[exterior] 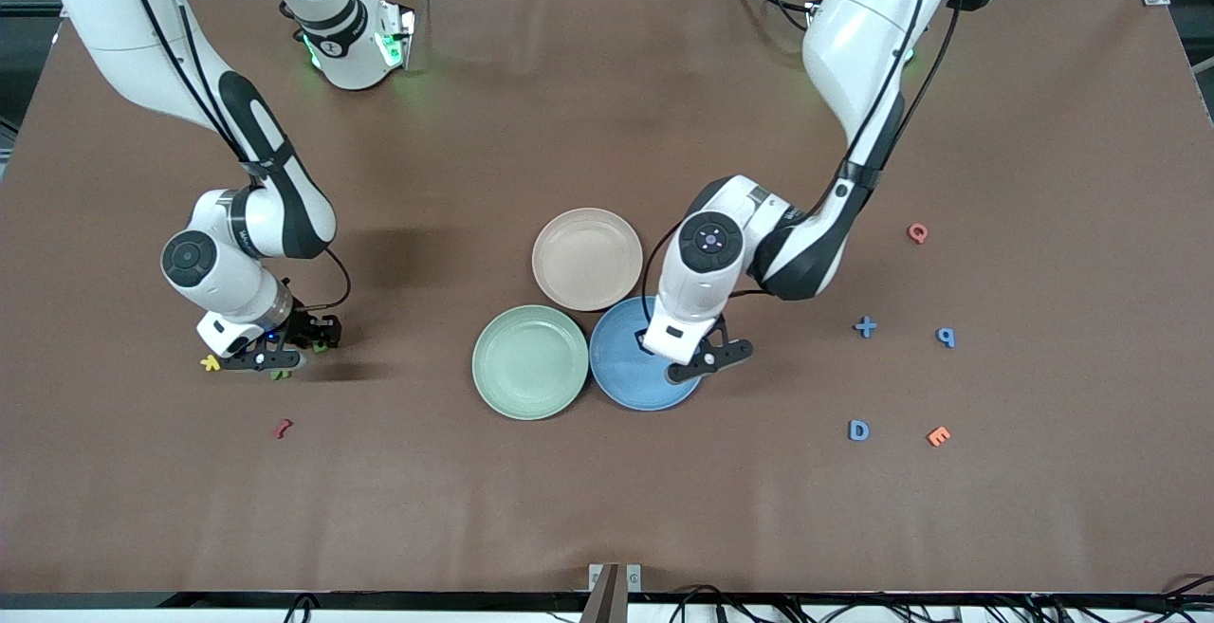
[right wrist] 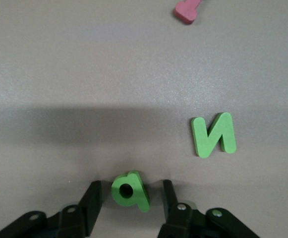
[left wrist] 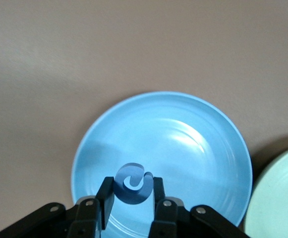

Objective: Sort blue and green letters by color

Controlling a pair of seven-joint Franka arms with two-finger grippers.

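Left claw (left wrist: 131, 197): clamped on blue C (left wrist: 133, 183) above blue plate (left wrist: 203, 144), near its middle. Right claw (right wrist: 132, 198): fingers apart, straddling green P (right wrist: 129, 191); green N (right wrist: 213, 134) beside, at 2 o'clock.

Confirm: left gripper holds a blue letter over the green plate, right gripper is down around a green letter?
Not quite. The left gripper holds the blue letter over the blue plate, per the left wrist view. The right gripper is indeed around a green letter.
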